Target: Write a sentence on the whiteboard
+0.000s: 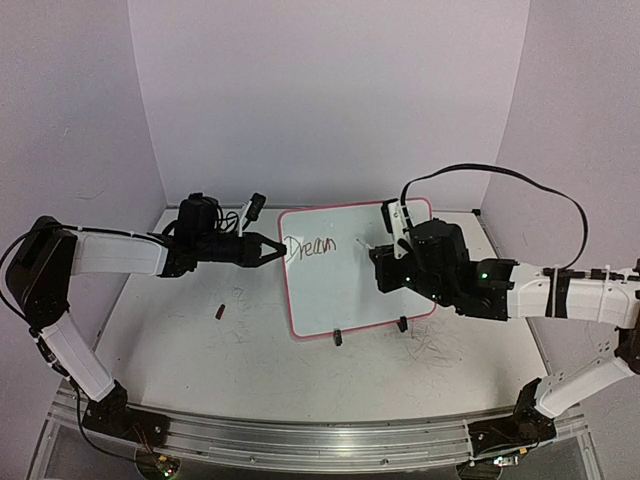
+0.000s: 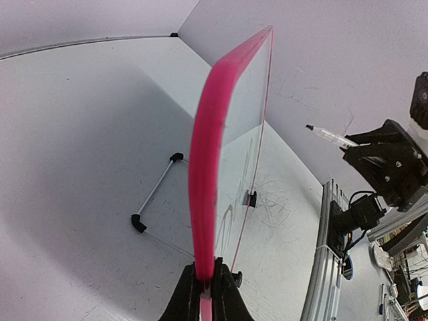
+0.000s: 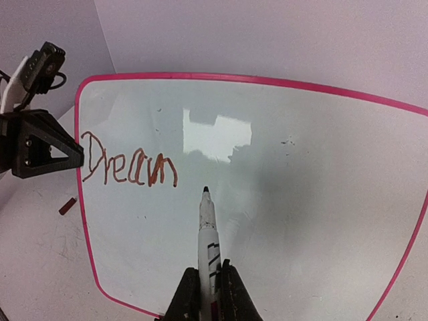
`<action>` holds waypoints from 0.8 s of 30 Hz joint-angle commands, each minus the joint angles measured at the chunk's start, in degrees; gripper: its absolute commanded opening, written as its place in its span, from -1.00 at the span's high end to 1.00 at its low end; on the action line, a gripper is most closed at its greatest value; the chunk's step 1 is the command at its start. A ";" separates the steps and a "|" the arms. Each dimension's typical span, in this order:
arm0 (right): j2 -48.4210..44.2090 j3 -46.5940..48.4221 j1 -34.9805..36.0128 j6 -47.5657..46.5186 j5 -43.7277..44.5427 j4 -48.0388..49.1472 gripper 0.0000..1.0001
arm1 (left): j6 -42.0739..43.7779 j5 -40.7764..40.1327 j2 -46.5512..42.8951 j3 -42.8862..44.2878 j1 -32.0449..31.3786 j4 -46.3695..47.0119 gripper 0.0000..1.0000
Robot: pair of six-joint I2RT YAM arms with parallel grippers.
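The whiteboard (image 1: 345,295), glossy white with a pink frame, stands tilted at mid-table. The sentence (image 1: 308,248) reads "Dream" at its upper left; the right wrist view shows it in thin reddish-brown strokes (image 3: 128,167). My left gripper (image 1: 275,252) is shut on the board's left frame edge (image 2: 206,174), jaws pinched on the pink rim (image 2: 208,287). My right gripper (image 1: 378,258) is shut on a white marker (image 3: 207,227). The marker's black tip sits just right of and below the "m". I cannot tell if the tip touches the board (image 3: 301,200). The marker also shows in the left wrist view (image 2: 331,137).
A small red cap (image 1: 219,310) lies on the tabletop left of the board. Black clip feet (image 1: 338,337) hold the board's lower edge and a wire stand (image 2: 155,194) props it behind. Walls close off the back and sides. A metal rail (image 1: 320,440) runs along the front.
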 commanded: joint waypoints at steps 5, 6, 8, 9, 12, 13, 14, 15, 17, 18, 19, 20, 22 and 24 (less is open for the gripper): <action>5.17 5.75 -0.08 -1.43 1.66 1.07 1.00 | 1.61 -0.61 -1.18 0.69 -0.27 -0.31 1.00; 5.38 5.85 -0.07 -1.99 0.64 2.05 1.00 | 1.61 -0.59 -1.16 0.73 -0.28 -0.34 1.00; 5.30 5.43 -0.06 -3.27 -1.85 4.67 1.00 | 1.61 -0.52 -0.99 0.80 -0.35 -0.38 1.00; 5.48 5.38 -0.05 -3.13 -2.02 5.59 1.00 | 1.61 -0.45 -0.99 0.82 -0.39 -0.38 1.00; 7.79 6.99 -0.14 -3.14 -0.97 5.82 1.00 | 1.59 -0.42 -0.87 0.90 -0.46 -0.40 1.00; 8.42 7.42 -0.15 -3.20 -0.97 5.78 1.00 | 1.66 -0.46 -0.92 0.96 -0.46 -0.40 1.00; 8.84 7.63 -0.18 -3.06 -0.82 5.77 1.00 | 1.70 -0.51 -1.03 0.94 -0.46 -0.40 1.00; 9.13 7.87 -0.18 -2.97 -0.39 5.77 1.00 | 1.75 -0.60 -1.13 0.91 -0.47 -0.40 1.00; 9.67 8.31 -0.20 -2.95 0.15 5.77 1.00 | 1.85 -0.68 -1.27 0.85 -0.46 -0.40 1.00; 9.90 8.56 -0.32 -2.95 0.12 5.86 1.00 | 1.87 -0.62 -1.35 0.87 -0.46 -0.40 1.00; 10.20 8.84 -0.36 -2.76 0.32 5.86 1.00 | 1.88 -0.61 -1.43 0.87 -0.46 -0.46 1.00; 10.41 9.05 -0.40 -2.66 0.35 5.86 1.00 | 1.88 -0.61 -1.47 0.92 -0.46 -0.48 1.00; 10.83 9.27 -0.52 -2.46 0.30 5.86 1.00 | 1.88 -0.61 -1.53 0.94 -0.52 -0.49 1.00; 11.23 9.50 -0.59 -2.34 0.09 5.86 1.00 | 1.90 -0.60 -1.64 0.84 -0.51 -0.49 1.00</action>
